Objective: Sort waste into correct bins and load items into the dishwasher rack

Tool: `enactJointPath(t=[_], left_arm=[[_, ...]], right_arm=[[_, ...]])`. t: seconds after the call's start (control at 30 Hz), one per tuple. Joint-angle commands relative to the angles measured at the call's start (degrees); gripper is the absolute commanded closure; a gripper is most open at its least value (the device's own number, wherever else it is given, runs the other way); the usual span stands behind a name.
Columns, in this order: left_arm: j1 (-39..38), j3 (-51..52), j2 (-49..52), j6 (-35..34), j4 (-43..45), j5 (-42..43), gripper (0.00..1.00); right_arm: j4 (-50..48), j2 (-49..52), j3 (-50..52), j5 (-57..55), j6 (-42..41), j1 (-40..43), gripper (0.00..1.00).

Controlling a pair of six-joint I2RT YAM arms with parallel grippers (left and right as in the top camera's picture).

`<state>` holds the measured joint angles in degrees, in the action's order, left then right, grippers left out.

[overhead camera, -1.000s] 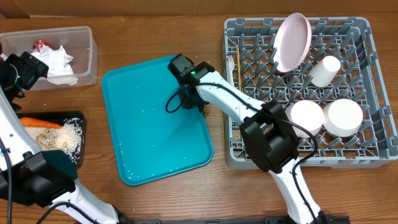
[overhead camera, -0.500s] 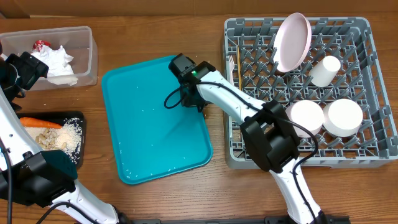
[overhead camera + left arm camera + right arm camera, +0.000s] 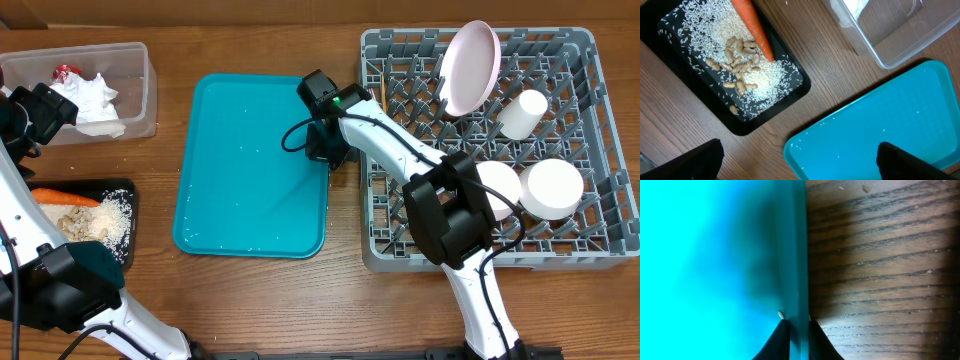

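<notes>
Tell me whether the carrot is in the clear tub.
No: the carrot lies in the black tray, across the rice.

Bright, even light from above, tiny white rice grains on the flat teal plastic serving tray [image 3: 250, 170], overhead view sharp, loose white rice grains [image 3: 722, 32] crisp in the left wrist view, right wrist view close, dark blurred shadow on the tray, brown wooden table [image 3: 880, 255] grain sharp

teal serving tray [image 3: 240, 185], wooden table [image 3: 260, 310]
</notes>
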<state>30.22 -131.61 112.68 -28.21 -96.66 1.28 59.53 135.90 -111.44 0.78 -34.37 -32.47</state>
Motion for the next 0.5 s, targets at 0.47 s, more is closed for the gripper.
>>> enactJointPath(t=[0.47], left_arm=[[0.0,0.3,0.5,-0.5,-0.1,-0.2,0.00]], right_arm=[[-3.5,0.7,-0.8,-0.3,17.5,0.5,0.87]])
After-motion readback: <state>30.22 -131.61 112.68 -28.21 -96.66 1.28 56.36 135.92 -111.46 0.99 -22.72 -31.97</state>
